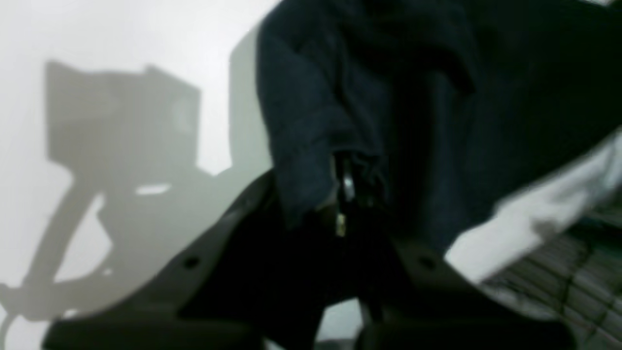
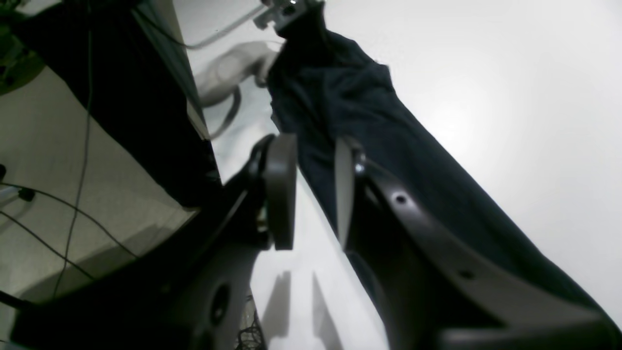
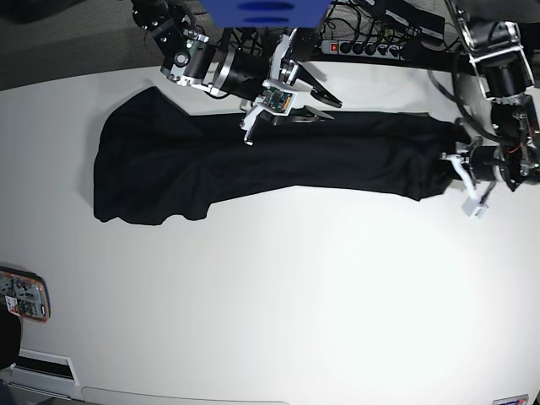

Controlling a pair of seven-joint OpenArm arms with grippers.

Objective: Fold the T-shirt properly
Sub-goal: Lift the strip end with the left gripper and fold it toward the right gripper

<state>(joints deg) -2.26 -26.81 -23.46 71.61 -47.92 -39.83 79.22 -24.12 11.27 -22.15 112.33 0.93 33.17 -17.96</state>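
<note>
The base view shows the T-shirt (image 3: 253, 164) laid out long and thin across the white table (image 3: 295, 312), with its wide end far to one side and its narrow end at the other. The narrow end is held by the left gripper (image 3: 456, 159), and its jaws are squeezed tight on the cloth. In the left wrist view, dark cloth (image 1: 340, 121) is seen bunched up right where the jaws meet.

The right gripper (image 3: 291, 108) is seen at the back edge of the shirt, near its middle. In the right wrist view, its two fingers (image 2: 282, 189) are seen a little apart, with the shirt's edge (image 2: 320, 160) in the gap. The cloth does not look pinched by them, so nothing seems to be held on that side.

Some things could go wrong from here. If the end is pulled hard, the thin cloth could slip out of the tight jaws. The whole shirt could also be dragged over the table and get more wrinkled, because it is held at one end only. A messy fold could be made, since the shirt is already rolled and bunched.

Some things are hard to make out. The left wrist view is dark and blurry, so the fingertips are hidden by cloth. The sleeves and the collar cannot be picked out in the black cloth.
</note>
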